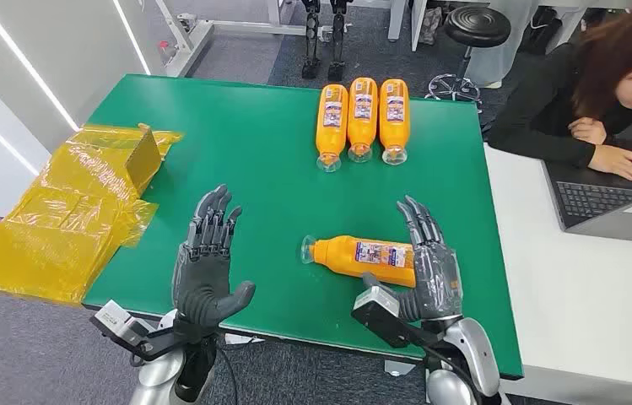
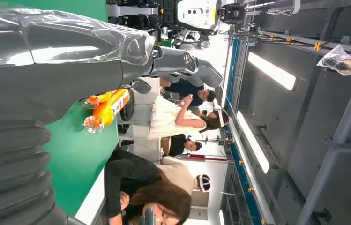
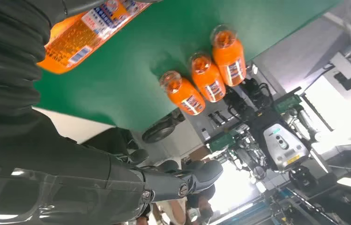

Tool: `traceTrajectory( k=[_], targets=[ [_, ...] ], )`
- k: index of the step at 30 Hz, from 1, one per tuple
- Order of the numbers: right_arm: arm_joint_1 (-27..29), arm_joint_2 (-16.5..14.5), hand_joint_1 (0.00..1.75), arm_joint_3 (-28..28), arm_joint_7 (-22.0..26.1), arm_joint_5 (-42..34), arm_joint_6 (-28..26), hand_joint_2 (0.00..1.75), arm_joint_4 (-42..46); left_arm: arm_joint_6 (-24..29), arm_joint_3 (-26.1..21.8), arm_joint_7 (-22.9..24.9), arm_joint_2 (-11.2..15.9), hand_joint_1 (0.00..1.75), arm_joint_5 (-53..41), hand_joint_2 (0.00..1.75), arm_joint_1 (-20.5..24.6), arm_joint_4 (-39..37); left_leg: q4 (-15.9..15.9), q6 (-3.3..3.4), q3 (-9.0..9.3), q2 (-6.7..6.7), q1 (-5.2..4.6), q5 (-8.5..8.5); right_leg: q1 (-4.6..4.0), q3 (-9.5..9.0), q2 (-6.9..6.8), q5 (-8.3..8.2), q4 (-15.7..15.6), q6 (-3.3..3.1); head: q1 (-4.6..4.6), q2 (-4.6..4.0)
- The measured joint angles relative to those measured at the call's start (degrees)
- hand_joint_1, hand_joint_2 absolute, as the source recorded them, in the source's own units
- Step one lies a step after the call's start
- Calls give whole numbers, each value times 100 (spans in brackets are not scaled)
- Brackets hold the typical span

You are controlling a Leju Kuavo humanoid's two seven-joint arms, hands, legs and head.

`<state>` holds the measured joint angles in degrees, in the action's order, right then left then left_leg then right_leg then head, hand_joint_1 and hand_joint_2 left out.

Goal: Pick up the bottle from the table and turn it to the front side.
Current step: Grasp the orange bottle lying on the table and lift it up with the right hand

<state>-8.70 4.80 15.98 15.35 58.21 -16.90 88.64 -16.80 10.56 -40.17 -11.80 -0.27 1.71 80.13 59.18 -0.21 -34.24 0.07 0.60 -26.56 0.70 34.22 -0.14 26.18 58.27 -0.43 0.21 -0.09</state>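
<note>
Left hand (image 1: 208, 257) hovers spread and empty over the green tabletop (image 1: 245, 152). To its right the bottle (image 1: 363, 256) lies on its side, with the right hand (image 1: 427, 268) spread at its base, seemingly not gripping. Wrap fingers round the body before lifting, I'd say.

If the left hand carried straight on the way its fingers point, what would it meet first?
Probably nothing on the table. The left hand points up the bare green table, well left of the three bottles. That lane looks free to the far edge, though its height is unclear.
</note>
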Motion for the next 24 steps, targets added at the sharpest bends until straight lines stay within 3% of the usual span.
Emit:
traceTrajectory(
  k=[11, 19, 24],
  targets=[
    [-281, 379, 0, 221, -337, 606, 405, 175, -363, -101, 76, 0, -1, 0, 2, 175, -56, -2, 0, 0, -3, 0, 0, 0, 0, 0, 1, 0, 0, 0, -1, 0],
    [-1329, 687, 0, 685, -112, 145, 1543, 175, -1381, -138, 92, 0, -18, 0, -9, 175, -76, -3, 2, 3, -1, 0, 0, 6, 0, -1, 0, -6, 2, 1, -2, 0],
    [-2138, 880, 0, 1068, 68, -354, 1949, 175, -2267, -173, 90, 0, -23, 0, -28, 175, -93, -4, 4, 4, -4, -1, -1, 7, 0, -1, 0, -8, 2, 1, 0, 0]
  ],
)
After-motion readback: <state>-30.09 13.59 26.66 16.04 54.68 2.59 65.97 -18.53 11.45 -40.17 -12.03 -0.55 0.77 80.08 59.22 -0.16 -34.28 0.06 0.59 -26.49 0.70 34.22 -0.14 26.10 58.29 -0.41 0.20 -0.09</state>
